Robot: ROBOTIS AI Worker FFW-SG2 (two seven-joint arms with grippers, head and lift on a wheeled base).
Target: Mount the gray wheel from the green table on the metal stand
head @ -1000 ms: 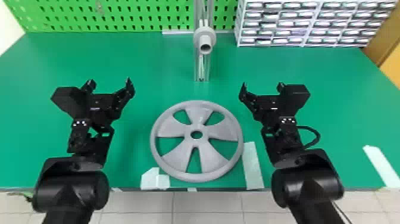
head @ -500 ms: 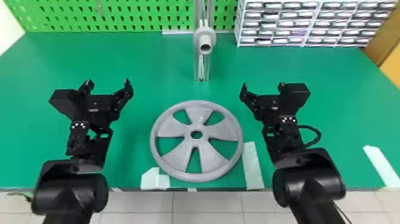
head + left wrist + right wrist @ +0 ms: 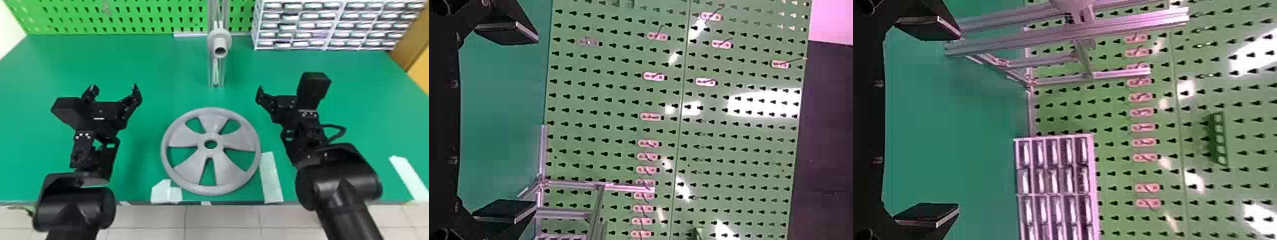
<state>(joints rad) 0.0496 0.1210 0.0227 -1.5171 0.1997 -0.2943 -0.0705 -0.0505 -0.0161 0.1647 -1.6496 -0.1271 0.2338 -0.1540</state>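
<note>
Both left gripper [image 3: 537, 121] and right gripper [image 3: 959, 120], fingers apart, flank the space before the metal stand [image 3: 216, 72], where the gray wheel [image 3: 210, 125] lies flat between them but farther out from that stand, its rim slightly nearer the right gripper

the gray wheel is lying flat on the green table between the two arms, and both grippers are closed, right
Not quite: both grippers are open, not closed. The left wrist view shows the left gripper with its fingers wide apart, and the right wrist view shows the same for the right gripper. The rest stands.
</note>
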